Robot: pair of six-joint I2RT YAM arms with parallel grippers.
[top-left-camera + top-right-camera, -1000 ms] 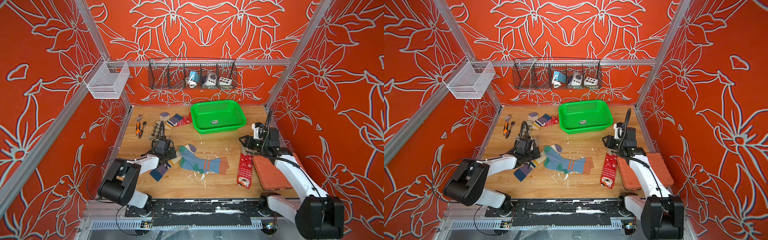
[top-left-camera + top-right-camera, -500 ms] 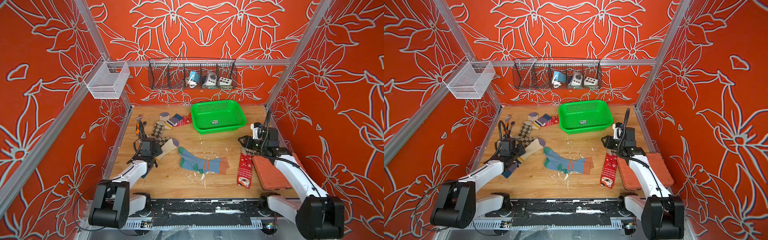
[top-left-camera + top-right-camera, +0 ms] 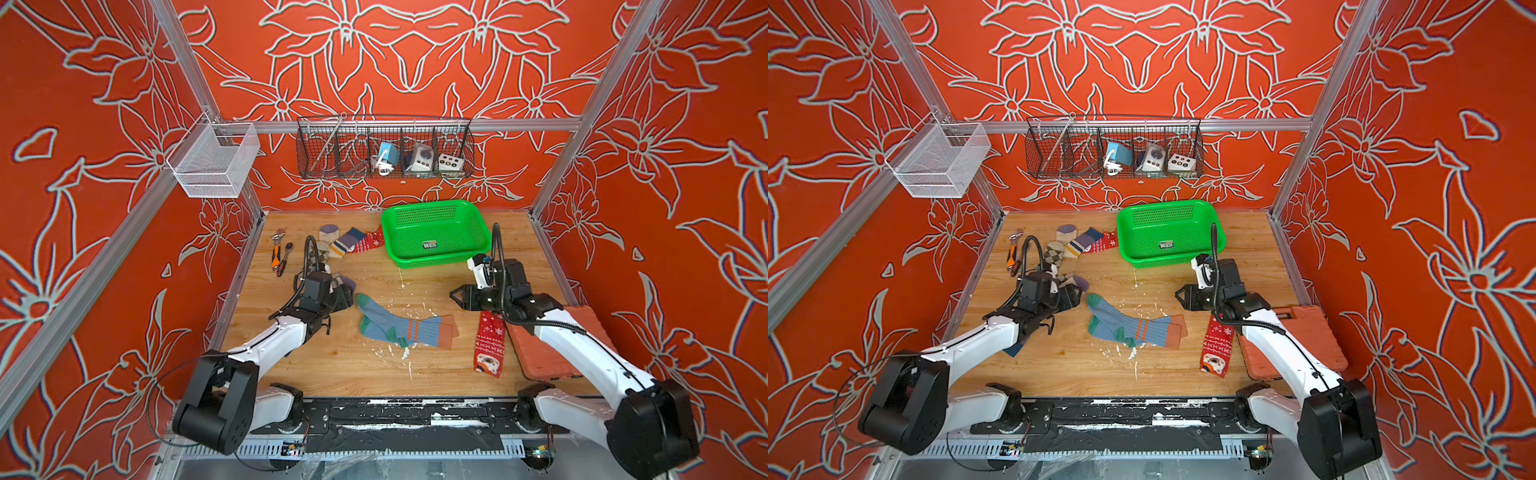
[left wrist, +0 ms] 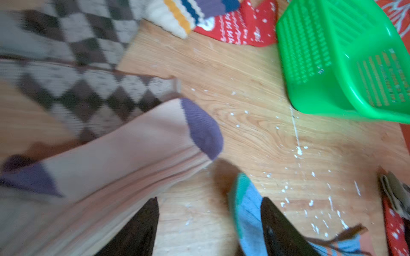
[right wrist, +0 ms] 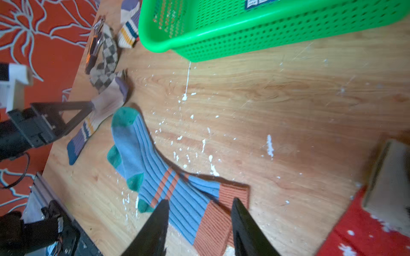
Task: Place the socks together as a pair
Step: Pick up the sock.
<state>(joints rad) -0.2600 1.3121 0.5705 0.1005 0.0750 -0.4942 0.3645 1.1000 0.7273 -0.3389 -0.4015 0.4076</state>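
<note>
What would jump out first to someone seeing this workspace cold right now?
The bright green basket at the back of the table stands out first, with no socks in it. Mid-table the two blue ribbed socks lie overlapped as a pair, a red snowflake sock beside them near the right arm. The left gripper hovers, fingers apart, by a cream purple-toed sock.
</note>
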